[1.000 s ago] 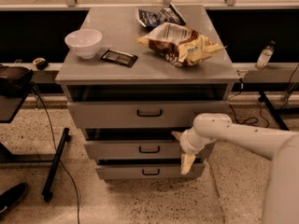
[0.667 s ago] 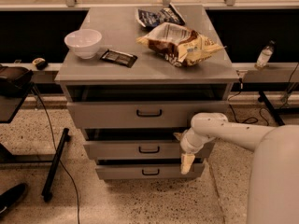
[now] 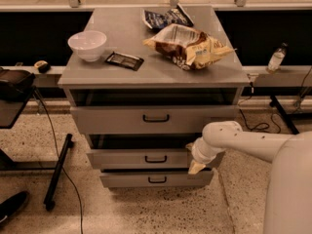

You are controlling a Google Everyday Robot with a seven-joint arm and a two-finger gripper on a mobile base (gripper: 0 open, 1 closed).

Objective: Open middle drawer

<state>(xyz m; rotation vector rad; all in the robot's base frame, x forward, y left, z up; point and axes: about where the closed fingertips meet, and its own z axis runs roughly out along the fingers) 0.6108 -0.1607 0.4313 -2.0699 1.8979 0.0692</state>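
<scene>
The middle drawer (image 3: 146,158) is the grey front with a small black loop handle (image 3: 156,159), between a taller drawer above and a slimmer one below. It stands out a little from the cabinet, with a dark gap above its front. My gripper (image 3: 196,165) is at the right end of this drawer's front, level with its lower edge and well to the right of the handle. The white arm (image 3: 243,143) reaches in from the right.
The top drawer (image 3: 112,120) is pulled out a little; the bottom drawer (image 3: 157,179) sits below. On the cabinet top are a white bowl (image 3: 87,45), a dark packet (image 3: 125,60), a chip bag (image 3: 187,46) and a blue bag (image 3: 165,17). A black stand (image 3: 57,172) is at the left.
The bulk of my arm at the right edge has come a little further into view. The gripper stays at the right end of the middle drawer. The middle drawer has come out slightly.
</scene>
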